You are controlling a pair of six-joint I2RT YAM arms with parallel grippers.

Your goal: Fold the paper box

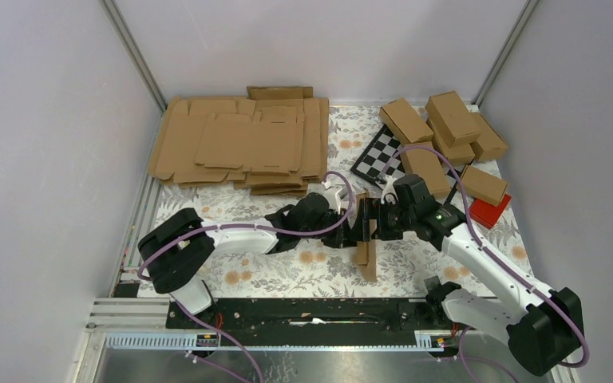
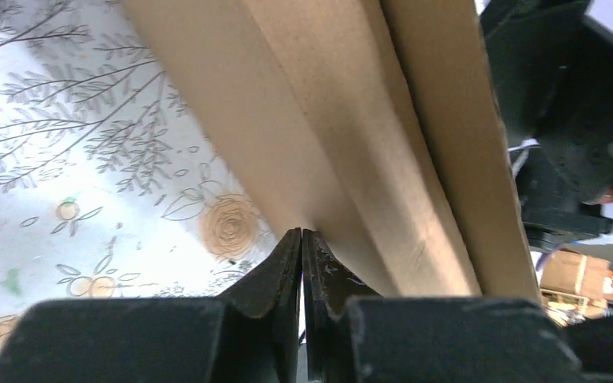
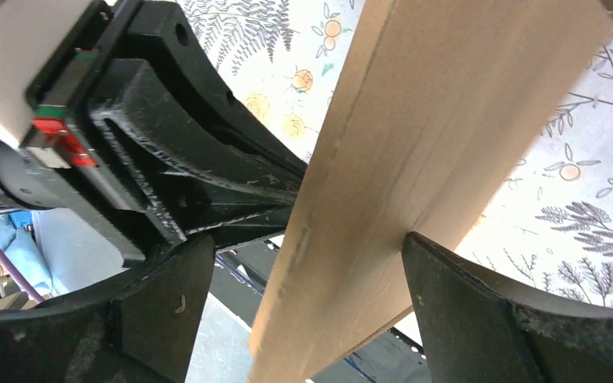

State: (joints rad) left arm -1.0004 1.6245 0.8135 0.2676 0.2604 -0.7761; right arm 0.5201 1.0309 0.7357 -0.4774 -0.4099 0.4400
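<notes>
The flower-printed counter [image 1: 271, 275] carries everything. Beyond the left hand [image 1: 343, 235], away from the arm bases and off to its left, lies a broad pile of flat blanks [image 1: 239, 144] in brown cardboard. Beyond the right hand [image 1: 379, 223] and to its right sits a cluster of small cartons [image 1: 447, 132]. A checkerboard card [image 1: 379, 155] lies between that cluster and the hand, and a red box [image 1: 491, 211] sits just to the right of the right forearm.

The paper box [image 1: 365, 259] stands on edge between the two hands as a narrow, flattened brown piece. It runs from the point where they meet back toward the arm bases.

The right hand is spread, its fingers [image 3: 463, 319] astride the paper box. The right wrist view shows one fingertip touching the cardboard face. The other fingertip is apart from the far face.

The left hand comes at the paper box from the opposite side. Its fingers [image 2: 283, 271] are pressed together with only a hairline between them, and the tips touch the cardboard at a crease. The frames do not show whether any edge of the cardboard is caught between them.
</notes>
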